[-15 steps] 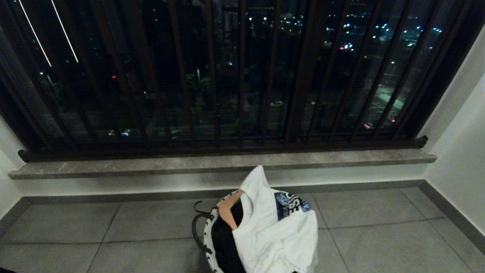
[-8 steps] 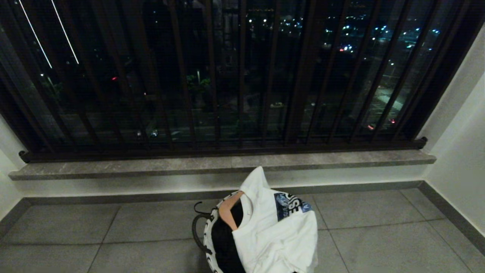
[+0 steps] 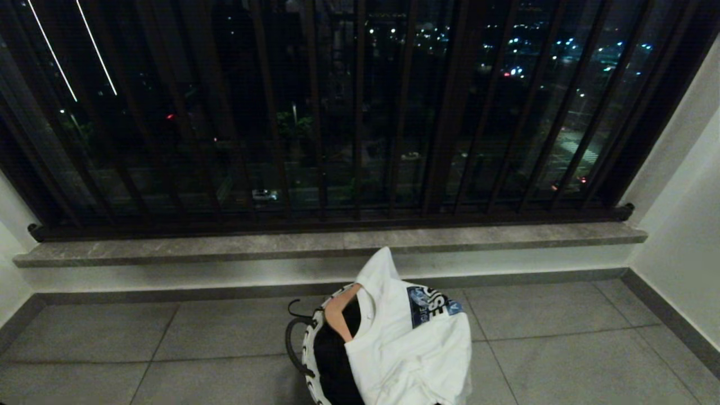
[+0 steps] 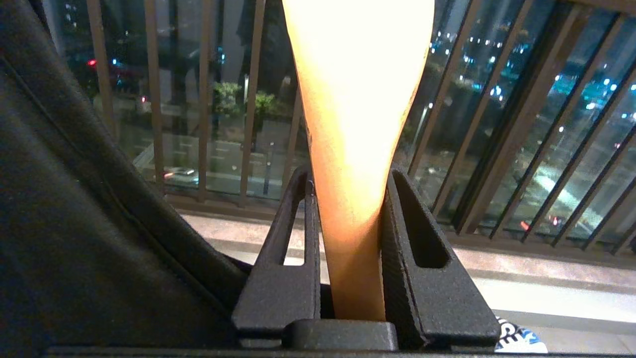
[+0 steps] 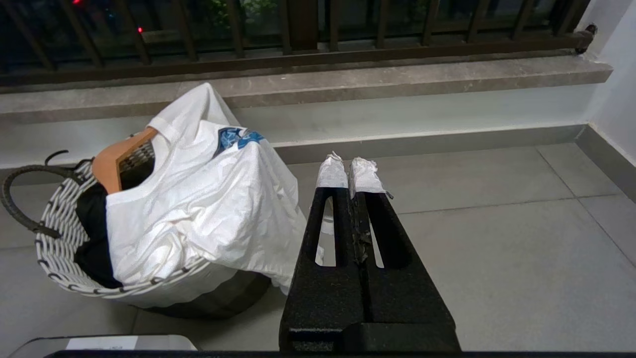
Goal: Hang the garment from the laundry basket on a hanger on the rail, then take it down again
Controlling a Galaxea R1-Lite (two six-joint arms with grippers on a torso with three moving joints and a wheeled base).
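Head view: the laundry basket (image 3: 310,360) sits on the floor (image 3: 562,349) just below the stone sill (image 3: 326,243), a white T-shirt (image 3: 410,349) draped over its far rim and a wooden hanger (image 3: 336,313) inside. Bare tiles spread either side. The left gripper (image 4: 348,179) pinches another wooden hanger (image 4: 355,149) beside a dark garment (image 4: 74,223); the right gripper (image 5: 350,171) hangs pressed together over open floor.
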